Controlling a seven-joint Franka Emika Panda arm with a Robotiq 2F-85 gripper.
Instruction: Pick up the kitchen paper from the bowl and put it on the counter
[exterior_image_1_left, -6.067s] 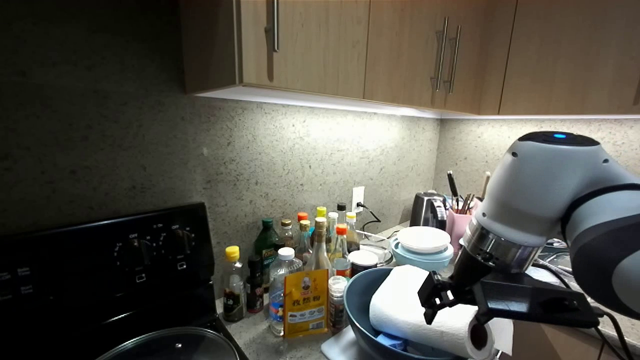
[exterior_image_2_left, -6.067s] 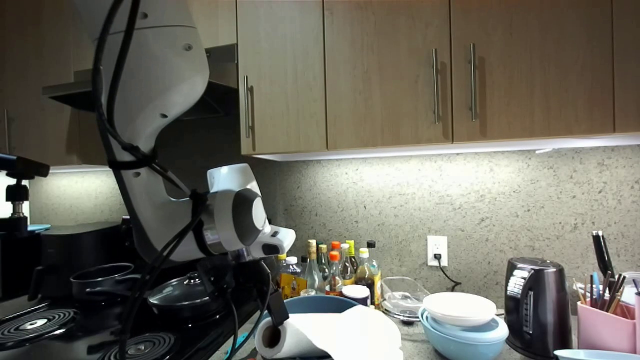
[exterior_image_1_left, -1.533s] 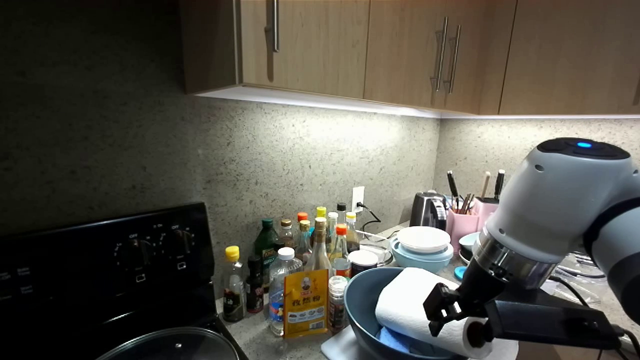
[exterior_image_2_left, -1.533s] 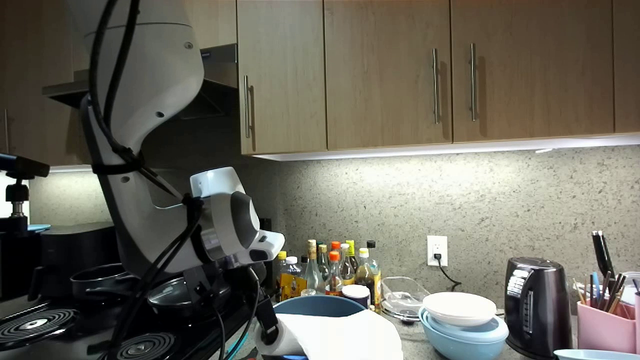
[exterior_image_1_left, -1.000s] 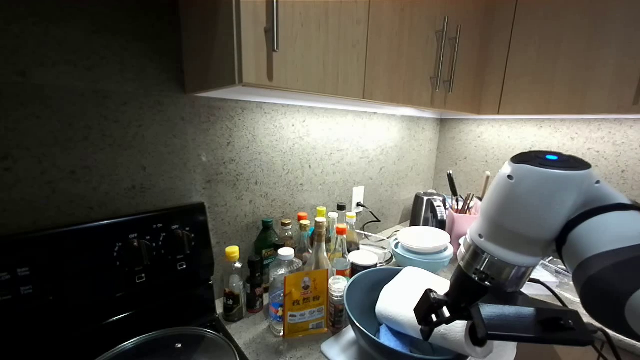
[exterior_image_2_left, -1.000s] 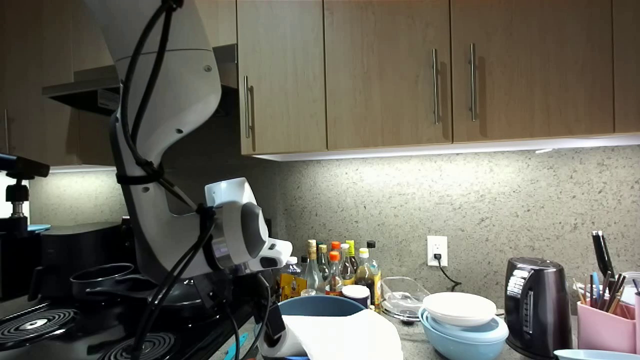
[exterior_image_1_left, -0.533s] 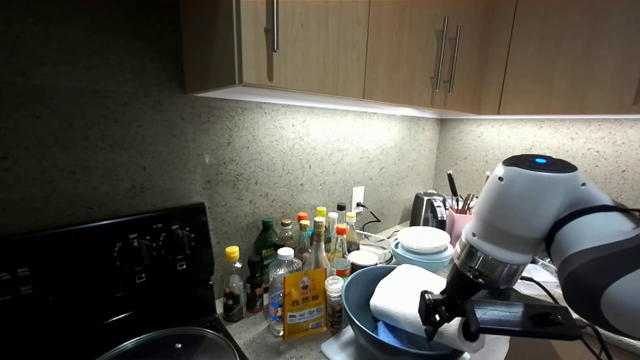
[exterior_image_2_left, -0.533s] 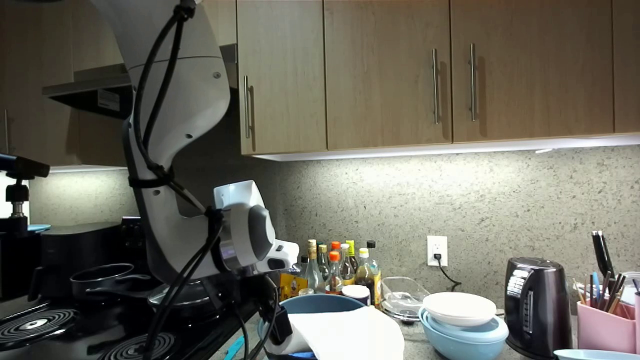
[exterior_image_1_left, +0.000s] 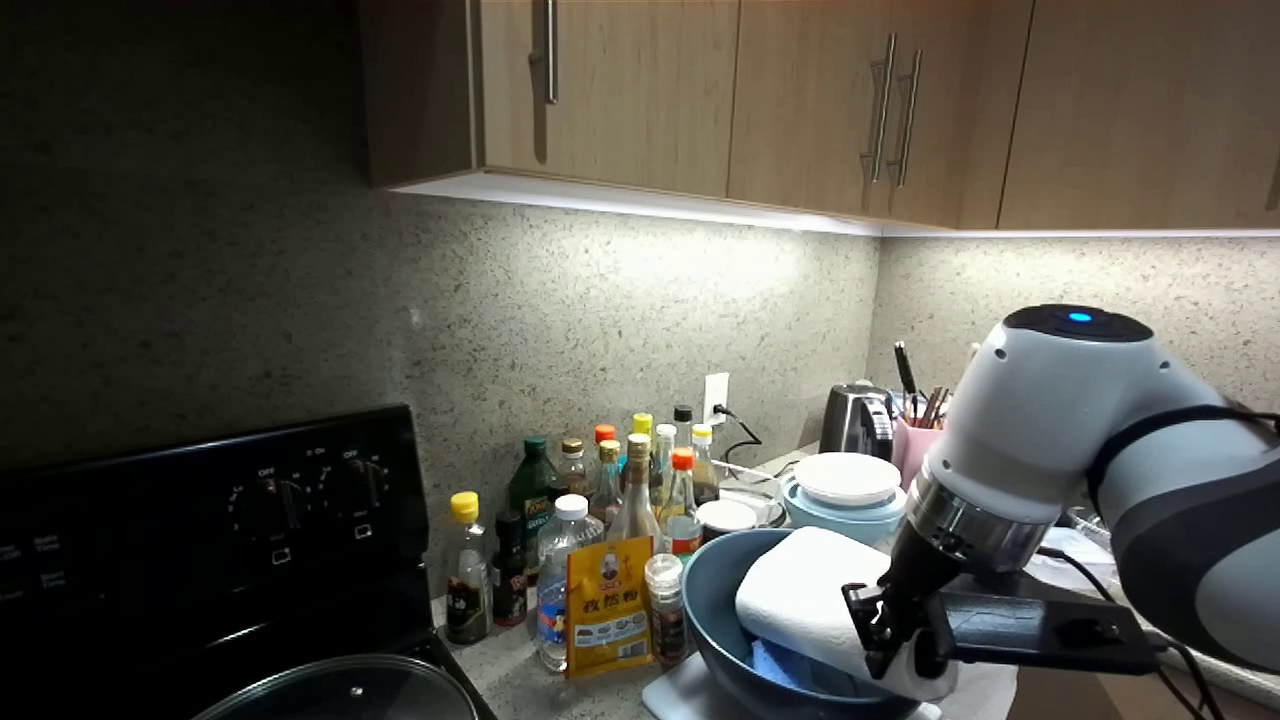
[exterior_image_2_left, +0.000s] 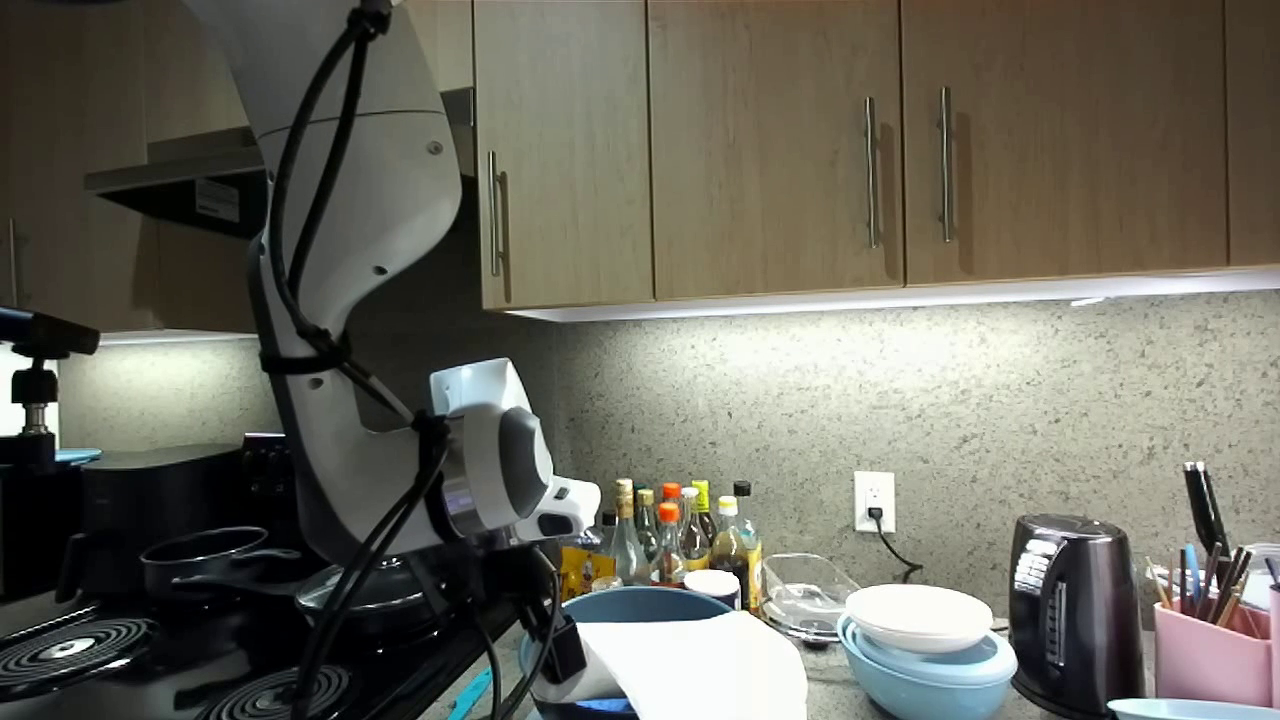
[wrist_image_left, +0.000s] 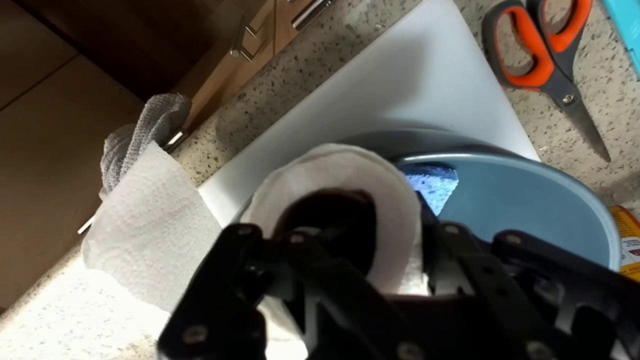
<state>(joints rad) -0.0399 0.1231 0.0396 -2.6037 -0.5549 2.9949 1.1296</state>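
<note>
Black stove (exterior_image_1_left: 200, 525) at left in an exterior view, then yellow pouch (exterior_image_1_left: 610, 605) on counter (exterior_image_1_left: 560, 698), then bowl (exterior_image_1_left: 712, 595); kitchen paper (exterior_image_1_left: 800, 600) lies in it, one end over the rim. Fingers (wrist_image_left: 431, 235) pinch that end's wall, one inside the core, one outside.

Your thick white roll of kitchen paper (exterior_image_1_left: 805, 600) lies on its side in the large, glossy blue-grey bowl (wrist_image_left: 530, 200), hollow-cored end over the rim, loose sheet hanging outside; about the bowl, you see pale, speckled counter (wrist_image_left: 310, 62).
</note>
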